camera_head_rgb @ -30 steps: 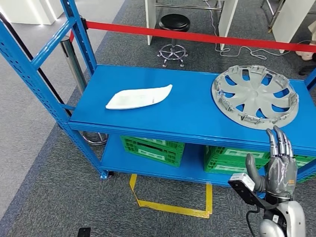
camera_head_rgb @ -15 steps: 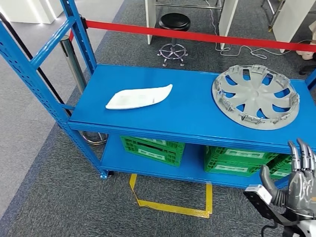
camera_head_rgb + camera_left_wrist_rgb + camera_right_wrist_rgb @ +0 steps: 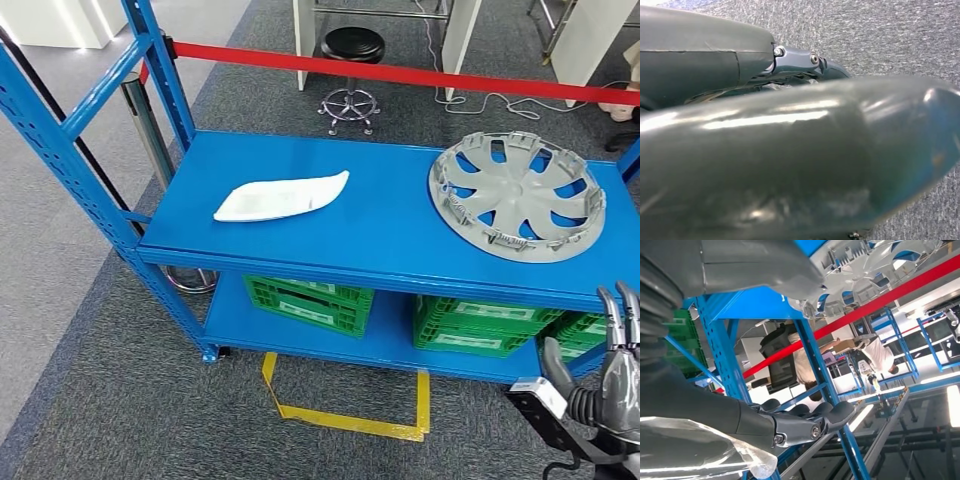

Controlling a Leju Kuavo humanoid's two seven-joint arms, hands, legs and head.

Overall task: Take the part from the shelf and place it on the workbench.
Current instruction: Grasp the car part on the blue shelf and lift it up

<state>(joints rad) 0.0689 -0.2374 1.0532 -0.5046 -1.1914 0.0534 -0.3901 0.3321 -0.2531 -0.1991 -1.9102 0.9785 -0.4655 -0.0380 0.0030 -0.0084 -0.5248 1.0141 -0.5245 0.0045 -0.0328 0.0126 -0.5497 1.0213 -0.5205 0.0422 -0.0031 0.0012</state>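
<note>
Big blue shelf, grey hubcap lying flat at its right end. Probably light, stiff plastic with bendy rim clips, so best grabbed by the rim or a spoke gap. Right hand low beside the shelf, fingers upright, spread, holding nothing. Left hand: can't tell.

Hubcap and panel on shelf
</note>
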